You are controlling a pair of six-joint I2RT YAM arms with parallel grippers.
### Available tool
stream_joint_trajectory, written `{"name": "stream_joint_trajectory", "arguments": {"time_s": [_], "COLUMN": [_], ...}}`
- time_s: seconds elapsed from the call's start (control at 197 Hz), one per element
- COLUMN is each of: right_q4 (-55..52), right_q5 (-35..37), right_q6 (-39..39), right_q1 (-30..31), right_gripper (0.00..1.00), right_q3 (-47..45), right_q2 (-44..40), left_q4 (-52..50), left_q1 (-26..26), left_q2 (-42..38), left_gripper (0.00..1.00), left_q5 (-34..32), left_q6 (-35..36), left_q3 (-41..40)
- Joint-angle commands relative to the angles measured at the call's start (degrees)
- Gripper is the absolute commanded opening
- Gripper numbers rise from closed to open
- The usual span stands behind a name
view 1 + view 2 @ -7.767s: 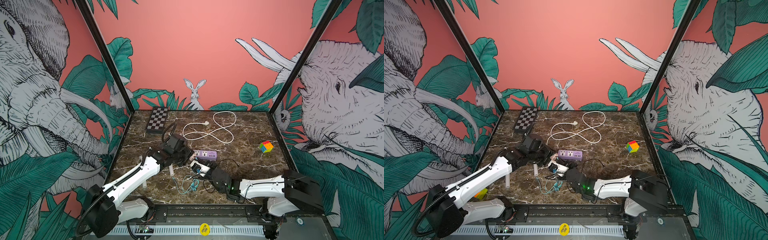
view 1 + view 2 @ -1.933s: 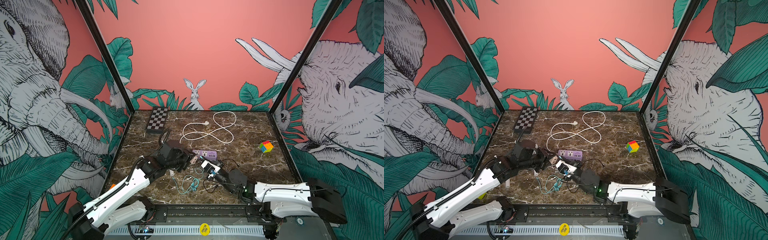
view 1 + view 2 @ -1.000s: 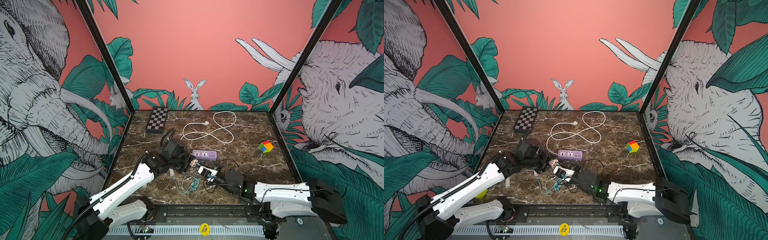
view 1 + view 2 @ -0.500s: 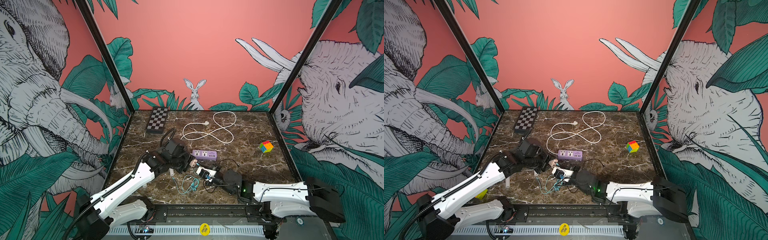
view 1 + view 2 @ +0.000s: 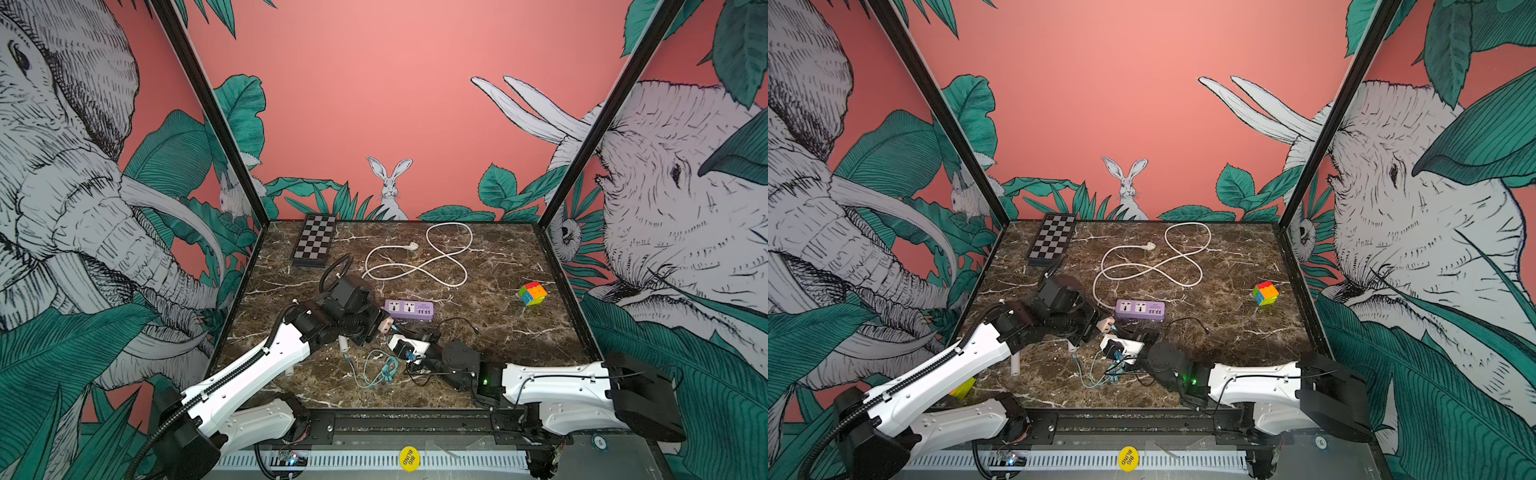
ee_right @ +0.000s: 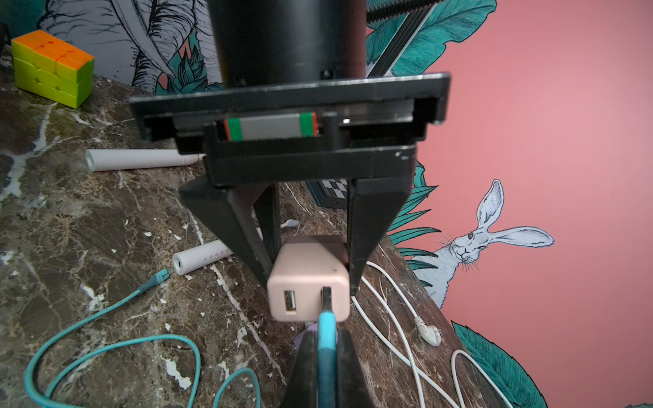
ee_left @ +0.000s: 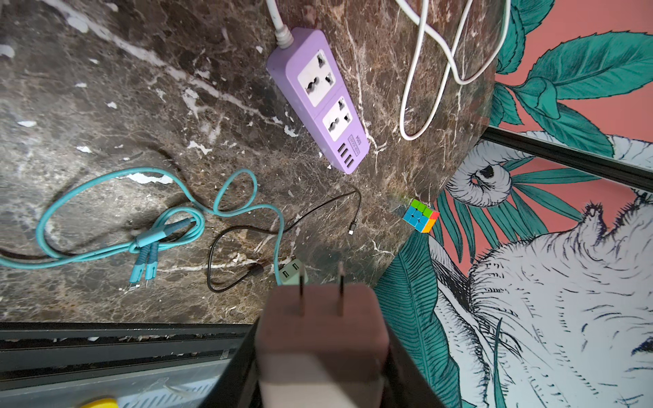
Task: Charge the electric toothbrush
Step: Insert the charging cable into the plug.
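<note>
I record my left claw (image 6: pixel 311 263) pinching the pink adapter (image 6: pixel 305 300). My right claw (image 6: pixel 327 353) is pressed onto the teal plug (image 6: pixel 325 326), tip at the adapter's port. The toothbrush (image 6: pixel 201 259) lies flat just below the left claw, untouched

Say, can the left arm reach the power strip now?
Probably yes: the power strip lies just beside the left gripper, sockets up, nothing between. But the right gripper's teal plug is at the held adapter.

Pink adapter (image 7: pixel 319 339) blurred, cut by frame edge, toothbrush (image 6: pixel 201 259) partly hidden behind left hand (image 6: pixel 311 279)
</note>
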Motion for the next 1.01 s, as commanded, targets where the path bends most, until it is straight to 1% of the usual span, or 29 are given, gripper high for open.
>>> {"name": "stream_joint_trajectory", "arguments": {"time_s": [0.0,0.376,0.568,1.01], "right_q4": [0.33,-2.06,-2.06,-1.47], "right_q5": [3.76,8.17,9.09,10.84], "right_q6": [-0.74,-0.75,-0.75,-1.3], "right_q1": [0.4,1.66,2.65,2.82], "right_gripper": [0.0,0.0,0.0,0.0], "right_q3": [1.93,4.59,5.88,8.69], "right_q2": [0.78,1.48,3.21,6.57], "left_q4": [-1.37,-2.39,-2.3,-0.78], "left_q1": [-0.45,-0.53,-0.82,-1.85], "left_q2": [-0.68,-0.95,-0.32,0.37], "left_gripper": [0.0,0.0,0.0,0.0], "left_q5": [1.89,1.1,1.08,1.18], "left_q6": [0.7,1.35,1.66,1.57], "left_q3": [2.06,2.41,2.94,3.45]}}
